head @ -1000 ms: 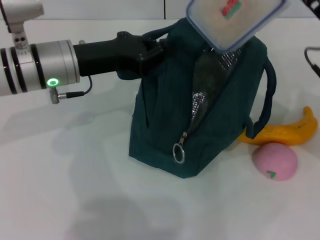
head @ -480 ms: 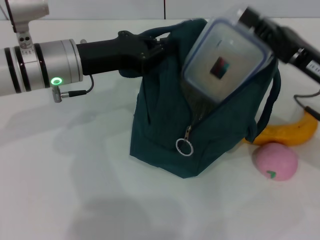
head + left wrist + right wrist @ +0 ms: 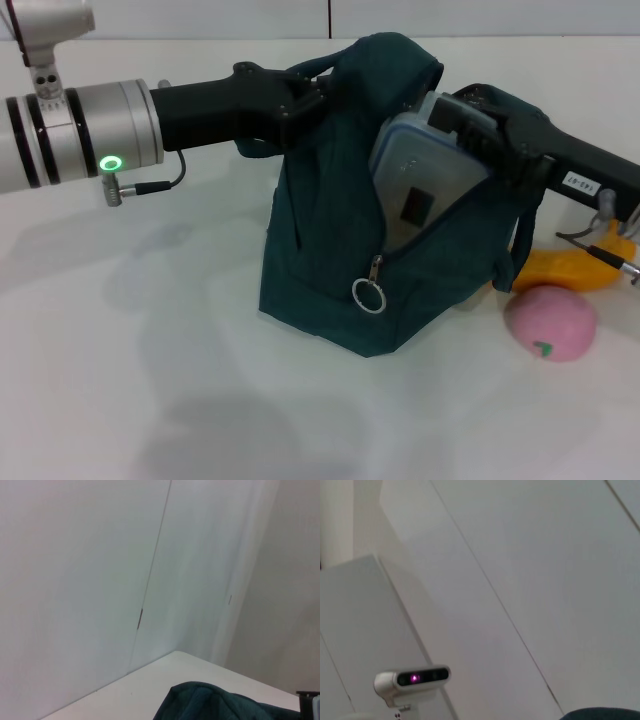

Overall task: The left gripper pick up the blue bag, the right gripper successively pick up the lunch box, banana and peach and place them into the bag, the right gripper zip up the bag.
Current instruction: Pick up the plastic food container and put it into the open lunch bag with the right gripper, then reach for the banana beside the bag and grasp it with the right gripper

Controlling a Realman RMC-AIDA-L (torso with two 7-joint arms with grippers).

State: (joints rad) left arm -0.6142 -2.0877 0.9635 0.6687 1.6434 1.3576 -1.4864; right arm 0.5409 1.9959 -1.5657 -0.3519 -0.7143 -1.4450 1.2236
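Note:
The blue bag (image 3: 325,250) stands on the white table, its zipper open and the silver ring pull (image 3: 368,295) hanging at the front. My left gripper (image 3: 298,100) comes in from the left and is shut on the bag's fabric, holding the top up. The lunch box (image 3: 418,185) is tilted and sits halfway down in the bag's opening. At the upper end of the box my right gripper (image 3: 468,132) is shut on it, reaching in from the right. To the right of the bag lie the banana (image 3: 572,268) and the peach (image 3: 550,320). The left wrist view catches mostly the wall and table, with a bit of the bag's fabric (image 3: 210,702).
White table all around, with a pale wall behind. The right arm's cables (image 3: 600,245) hang just above the banana. The right wrist view shows wall panels and the left arm's wrist camera (image 3: 412,679).
The right gripper has brought the lunch box down from above the bag into its opening. The left gripper and bag have stayed in place.

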